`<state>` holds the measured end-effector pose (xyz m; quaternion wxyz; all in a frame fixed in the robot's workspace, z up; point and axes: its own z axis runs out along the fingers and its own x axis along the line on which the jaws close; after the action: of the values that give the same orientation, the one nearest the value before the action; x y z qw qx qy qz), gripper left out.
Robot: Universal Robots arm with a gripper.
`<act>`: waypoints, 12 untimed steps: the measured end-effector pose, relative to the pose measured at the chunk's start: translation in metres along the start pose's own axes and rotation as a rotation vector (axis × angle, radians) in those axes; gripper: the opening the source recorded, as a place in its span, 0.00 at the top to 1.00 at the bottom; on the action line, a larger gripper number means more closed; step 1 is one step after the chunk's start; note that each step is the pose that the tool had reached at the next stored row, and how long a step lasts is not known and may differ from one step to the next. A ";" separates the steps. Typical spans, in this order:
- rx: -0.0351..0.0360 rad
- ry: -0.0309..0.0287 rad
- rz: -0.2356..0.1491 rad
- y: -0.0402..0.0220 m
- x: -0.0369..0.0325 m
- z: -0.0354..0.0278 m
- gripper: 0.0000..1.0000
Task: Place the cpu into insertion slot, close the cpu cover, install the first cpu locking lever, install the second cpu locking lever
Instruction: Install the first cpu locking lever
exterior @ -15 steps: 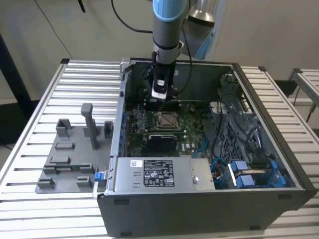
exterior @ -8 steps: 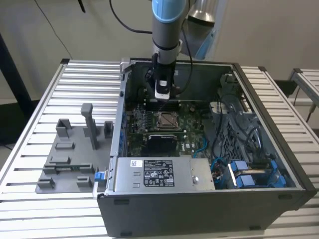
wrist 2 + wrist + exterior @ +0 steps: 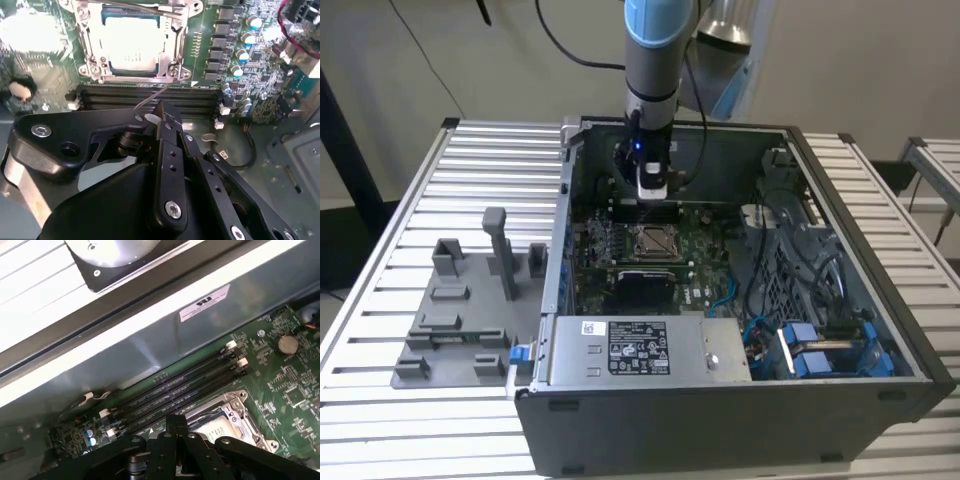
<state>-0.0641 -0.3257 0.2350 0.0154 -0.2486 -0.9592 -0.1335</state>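
Slatted aluminium tabletop (image 3: 470, 170), bearing an open dark grey computer case (image 3: 720, 420), with a grey moulded fixture tray (image 3: 450, 330) on the exterior view's left. Inside the case, a green circuit board (image 3: 705, 275). Hanging over it from the arm, a black two-fingered gripper (image 3: 652, 192), above the long black memory slots (image 3: 100, 96) and just beside the small square silver-rimmed insertion slot (image 3: 653, 256).

Small flat square cpu with a silvery top (image 3: 132, 42), already seated in that slot. Thin silver cpu cover frame (image 3: 92, 50) down flat around it, chip visible through the square window. Thin silver wire lever (image 3: 159, 93) slanting from the socket's near corner out to the gripper tip in the second wrist view. Second wire bar (image 3: 150, 9) lying across the far edge of the frame; latched or not, impossible to tell.

Gripper closed, pads together, right at the free end of the slanting wire. Pinching it or merely touching it, cannot say.

Judged to be the lever work, with seating and cover done. To do it well:
- Guide the wire along its own hinge arc, not straight down.
- Press near the free end, not mid-span, to avoid bending it.
- Carry it sideways under its retaining hook before easing off.
- Avoid scraping the memory slots and the small parts beside the socket.
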 end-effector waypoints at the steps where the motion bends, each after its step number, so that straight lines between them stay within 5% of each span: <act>1: -0.0001 0.0009 -0.012 -0.0001 0.0000 0.0000 0.89; 12: -0.0005 0.0131 -0.170 -0.0010 -0.0002 0.0022 0.89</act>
<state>-0.0643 -0.3260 0.2325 0.0102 -0.1652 -0.9768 -0.1362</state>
